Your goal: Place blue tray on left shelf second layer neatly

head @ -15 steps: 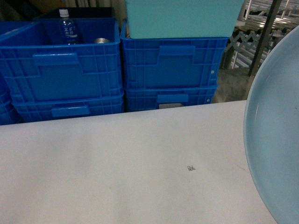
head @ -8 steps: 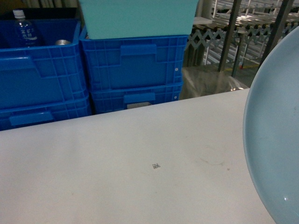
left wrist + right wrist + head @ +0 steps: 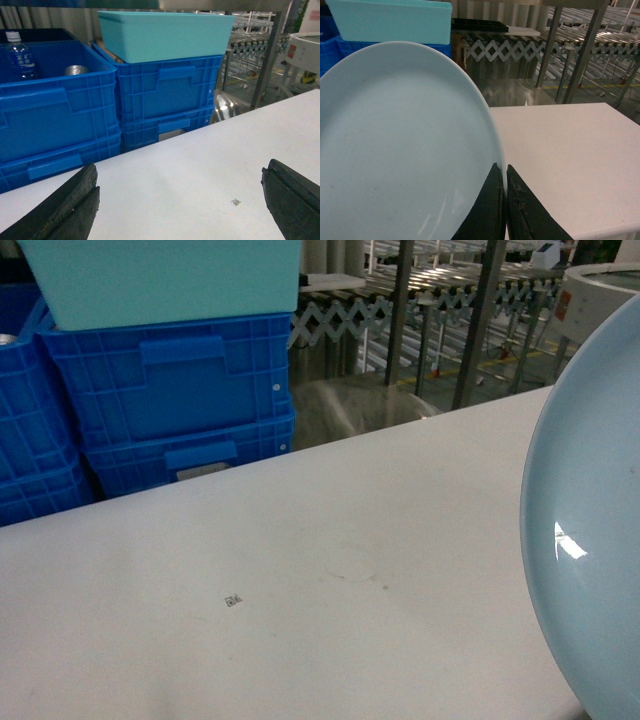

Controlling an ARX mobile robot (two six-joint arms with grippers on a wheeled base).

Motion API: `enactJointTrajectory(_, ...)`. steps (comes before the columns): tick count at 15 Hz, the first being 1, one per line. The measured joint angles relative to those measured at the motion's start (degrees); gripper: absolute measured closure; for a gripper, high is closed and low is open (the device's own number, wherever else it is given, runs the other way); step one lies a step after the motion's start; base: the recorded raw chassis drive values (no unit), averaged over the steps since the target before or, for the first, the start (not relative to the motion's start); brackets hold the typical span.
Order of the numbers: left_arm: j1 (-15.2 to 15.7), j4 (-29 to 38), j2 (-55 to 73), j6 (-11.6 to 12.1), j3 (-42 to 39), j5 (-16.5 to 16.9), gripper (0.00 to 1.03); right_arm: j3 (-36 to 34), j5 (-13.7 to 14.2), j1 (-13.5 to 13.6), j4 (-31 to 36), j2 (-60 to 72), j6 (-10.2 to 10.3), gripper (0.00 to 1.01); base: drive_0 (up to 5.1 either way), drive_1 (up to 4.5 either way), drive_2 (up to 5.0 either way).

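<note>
The pale blue tray (image 3: 400, 145) fills the left of the right wrist view, held up off the white table (image 3: 570, 160). My right gripper (image 3: 502, 167) is shut on its rim, one black finger on each face. In the head view the blue tray (image 3: 590, 540) rises at the right edge, tilted on edge. My left gripper (image 3: 180, 187) hangs open above the table, its two dark fingers (image 3: 75, 200) far apart with nothing between them. I cannot pick out the left shelf second layer in these views.
Stacked deep-blue crates (image 3: 170, 390) stand beyond the table's far edge, one topped by a teal bin (image 3: 160, 280). A bottle (image 3: 20, 52) stands in the left crate. Steel roller racks (image 3: 460, 300) and posts lie behind on the right. A tiny marker (image 3: 233, 601) sits on the table.
The head view has swung to the right: the crates slid left, the bottle left the frame, and more of the steel racks came into view. The blue tray kept its place at the right edge.
</note>
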Motion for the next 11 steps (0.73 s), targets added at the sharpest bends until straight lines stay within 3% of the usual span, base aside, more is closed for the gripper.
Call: enactJointTrajectory(11,0.0,0.0,0.0,0.02,0.0,0.02,0.05,0.0,0.0,0.0,0.0,0.0,0.0,0.99,-1.5,-1.52,-1.5)
